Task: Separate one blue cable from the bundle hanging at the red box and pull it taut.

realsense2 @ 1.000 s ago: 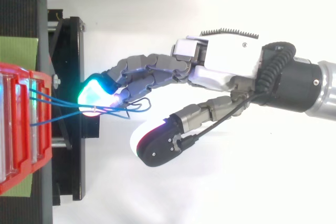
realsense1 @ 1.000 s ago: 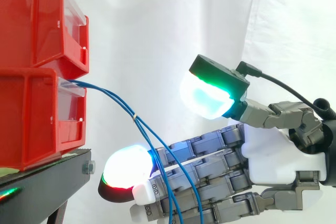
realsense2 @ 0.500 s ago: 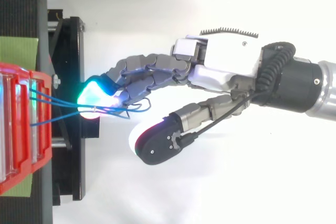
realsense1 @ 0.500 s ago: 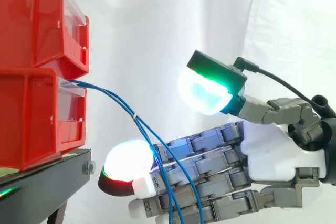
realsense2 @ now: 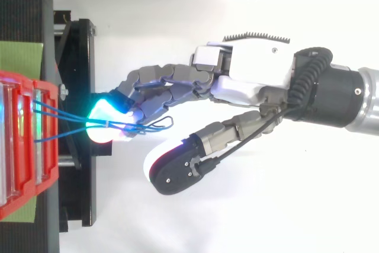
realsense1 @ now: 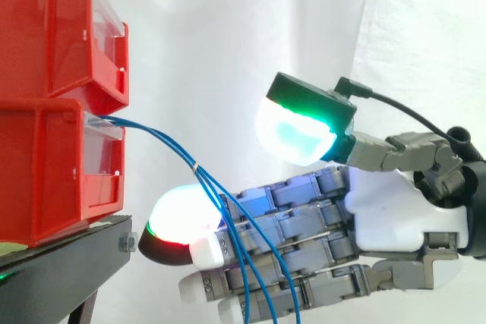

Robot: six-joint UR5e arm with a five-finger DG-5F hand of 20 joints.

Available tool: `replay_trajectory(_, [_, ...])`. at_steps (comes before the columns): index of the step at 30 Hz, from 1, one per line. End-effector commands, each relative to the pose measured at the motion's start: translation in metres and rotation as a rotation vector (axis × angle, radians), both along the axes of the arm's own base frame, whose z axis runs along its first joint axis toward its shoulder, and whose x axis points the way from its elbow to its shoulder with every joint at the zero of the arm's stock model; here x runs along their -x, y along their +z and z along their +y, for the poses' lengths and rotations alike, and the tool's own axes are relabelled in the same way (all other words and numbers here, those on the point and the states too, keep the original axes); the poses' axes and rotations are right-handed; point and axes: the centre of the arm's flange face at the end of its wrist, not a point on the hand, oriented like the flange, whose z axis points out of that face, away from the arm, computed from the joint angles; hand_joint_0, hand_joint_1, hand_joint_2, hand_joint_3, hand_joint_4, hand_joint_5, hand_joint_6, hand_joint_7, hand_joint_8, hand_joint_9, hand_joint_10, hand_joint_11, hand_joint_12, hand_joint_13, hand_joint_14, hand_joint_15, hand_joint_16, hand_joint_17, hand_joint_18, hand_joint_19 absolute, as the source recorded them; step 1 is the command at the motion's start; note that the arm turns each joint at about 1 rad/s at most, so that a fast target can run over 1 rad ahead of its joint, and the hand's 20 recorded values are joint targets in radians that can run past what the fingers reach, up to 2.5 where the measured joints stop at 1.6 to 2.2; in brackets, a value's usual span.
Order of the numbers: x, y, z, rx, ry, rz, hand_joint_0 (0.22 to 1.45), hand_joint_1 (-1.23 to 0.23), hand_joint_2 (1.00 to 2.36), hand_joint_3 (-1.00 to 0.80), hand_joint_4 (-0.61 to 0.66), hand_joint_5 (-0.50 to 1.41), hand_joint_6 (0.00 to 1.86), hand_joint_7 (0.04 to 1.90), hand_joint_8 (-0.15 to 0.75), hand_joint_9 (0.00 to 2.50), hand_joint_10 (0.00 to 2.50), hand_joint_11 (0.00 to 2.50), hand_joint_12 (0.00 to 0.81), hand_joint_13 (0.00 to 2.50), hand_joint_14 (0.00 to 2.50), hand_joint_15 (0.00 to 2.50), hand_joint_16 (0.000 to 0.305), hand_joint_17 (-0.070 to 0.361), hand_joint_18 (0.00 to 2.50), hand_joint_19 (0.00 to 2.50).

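two red bins (realsense1: pixel 53 165), three blue cables (realsense1: pixel 171 144)

Both views are brightly and evenly lit. The white cloth curtain (realsense1: pixel 228 36) glares almost to pure white in the top view, while in the side view it keeps faint grey shadows along its folds. The hand (realsense1: pixel 395 210) adds its own light: its thick glowing pads (realsense1: pixel 182 214) shine white, red and cyan-green, washing out the thin blue cables (realsense2: pixel 65 117) beside them. Small green and cyan reflections sit on the black metal stand (realsense1: pixel 68 263) and on the clear fronts of the red plastic bins (realsense2: pixel 52 146).
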Motion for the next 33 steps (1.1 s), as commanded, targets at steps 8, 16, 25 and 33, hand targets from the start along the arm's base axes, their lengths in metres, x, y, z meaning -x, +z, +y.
replay_trajectory(8, [-0.001,0.019,0.004,-0.004,0.048,-0.026,0.65,-0.77,1.01,-0.31,0.22,-0.19,0.67,1.08,0.309,0.44,0.01,0.24,0.288,0.4,0.0,0.06,0.028,0.064,0.23,0.03])
replay_trajectory(16, [0.001,0.028,0.005,-0.005,0.049,-0.032,0.66,-0.79,1.01,-0.32,0.21,-0.22,0.78,0.97,0.315,0.46,0.01,0.28,0.289,0.41,0.0,0.07,0.028,0.064,0.25,0.04])
replay_trajectory(25, [0.002,0.035,0.003,-0.006,0.045,-0.038,0.64,-0.77,1.01,-0.38,0.21,-0.21,0.82,1.01,0.323,0.49,0.01,0.3,0.294,0.43,0.0,0.09,0.029,0.065,0.26,0.07])
replay_trajectory(33, [0.003,0.034,0.004,-0.004,0.043,-0.024,0.71,-0.81,1.03,-0.07,0.14,-0.23,0.91,1.2,0.315,0.52,0.01,0.35,0.299,0.48,0.0,0.12,0.029,0.065,0.32,0.09])
